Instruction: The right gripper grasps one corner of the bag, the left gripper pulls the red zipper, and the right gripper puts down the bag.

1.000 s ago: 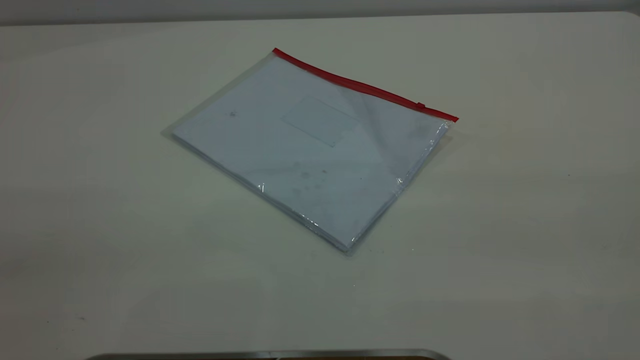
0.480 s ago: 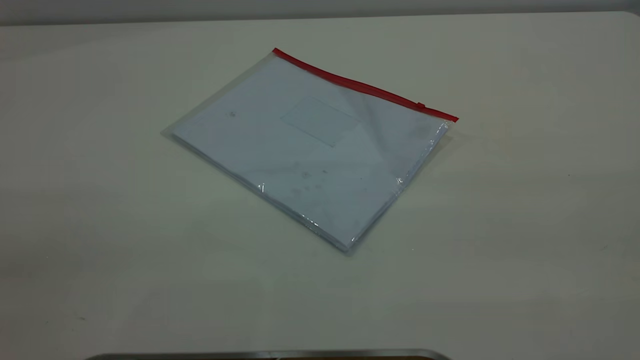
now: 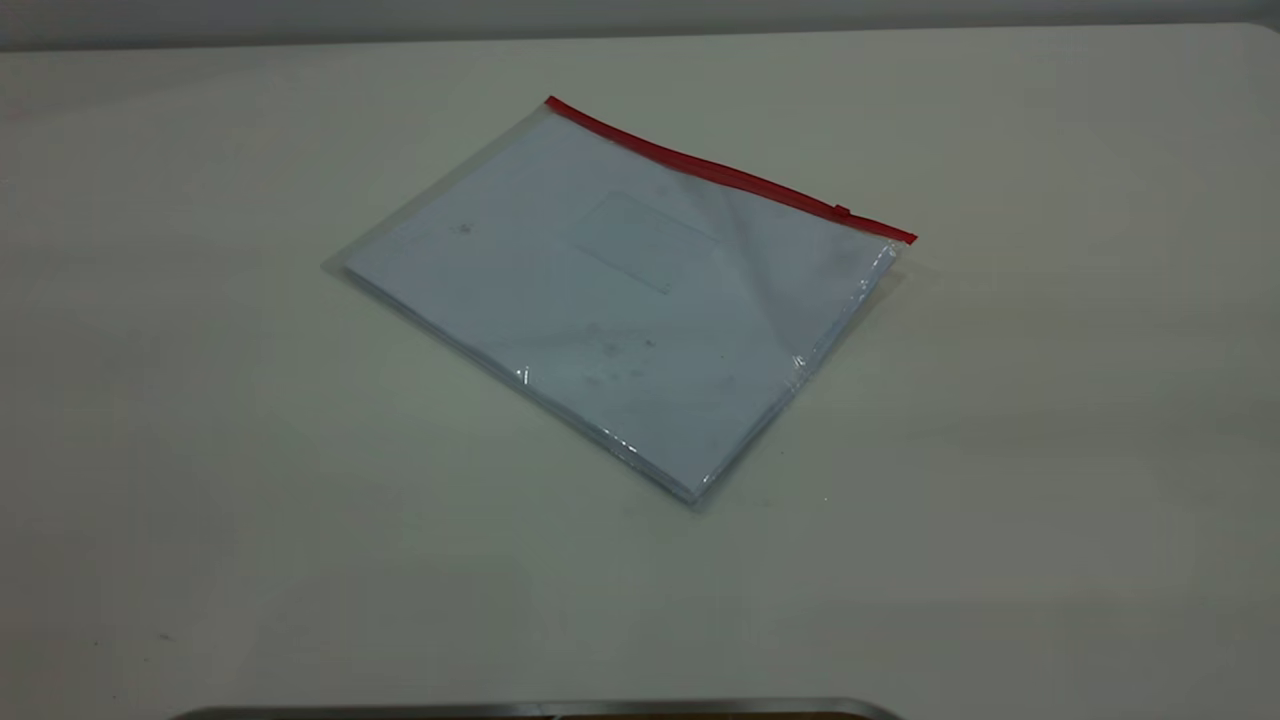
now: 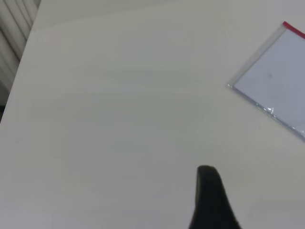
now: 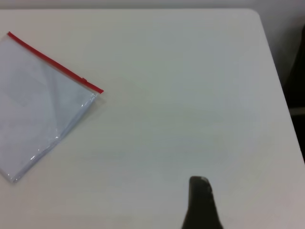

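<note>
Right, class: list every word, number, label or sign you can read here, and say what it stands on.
None can be read.
The bag has a faint rectangular label patch, which looks blank.
Small dark specks on the paper sheets inside are too blurred to tell as writing.

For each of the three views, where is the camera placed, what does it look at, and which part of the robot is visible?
Exterior view: from outside, above the table, looking down at the bag and its red zipper; no arm shows.
Left wrist view: on the left arm, over bare table; one dark tip of the left gripper, two bag corners.
Right wrist view: on the right arm; one tip of the right gripper, the slider end of the zipper.
All three share the bag.
</note>
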Robot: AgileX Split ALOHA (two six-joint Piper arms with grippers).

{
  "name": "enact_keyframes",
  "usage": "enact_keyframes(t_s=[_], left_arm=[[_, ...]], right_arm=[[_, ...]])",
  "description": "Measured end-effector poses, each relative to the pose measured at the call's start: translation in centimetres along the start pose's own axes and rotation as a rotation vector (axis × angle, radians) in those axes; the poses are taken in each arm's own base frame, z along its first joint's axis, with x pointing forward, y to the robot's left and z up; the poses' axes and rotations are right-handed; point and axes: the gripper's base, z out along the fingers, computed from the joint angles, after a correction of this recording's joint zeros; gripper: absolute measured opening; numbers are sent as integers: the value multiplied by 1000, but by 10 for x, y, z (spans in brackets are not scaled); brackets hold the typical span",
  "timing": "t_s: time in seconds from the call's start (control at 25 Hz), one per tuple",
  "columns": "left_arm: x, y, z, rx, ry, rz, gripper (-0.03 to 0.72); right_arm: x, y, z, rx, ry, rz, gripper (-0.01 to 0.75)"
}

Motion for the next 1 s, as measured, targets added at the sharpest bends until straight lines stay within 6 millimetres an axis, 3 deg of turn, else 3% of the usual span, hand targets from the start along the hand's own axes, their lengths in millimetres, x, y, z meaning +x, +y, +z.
enact_keyframes(t_s=[0.2, 0.44, 0.68, 0.88, 1.0], left_arm=[[-60, -5, 46, 13, 114, 4, 561], [-114, -19, 116, 127, 170, 16, 565], [-138, -34, 194, 285, 266, 135, 565], [-149, -41, 244, 382, 272, 257, 565], [-144, -43, 270, 410, 309, 291, 565]], right_arm=[[-43, 3, 29, -35, 134, 31, 575], [-79, 5, 91, -60, 234, 41, 575], [-80, 9, 156, -112, 374, 92, 575], [-65, 17, 218, -205, 489, 109, 575], [-49, 23, 252, -280, 550, 135, 575]])
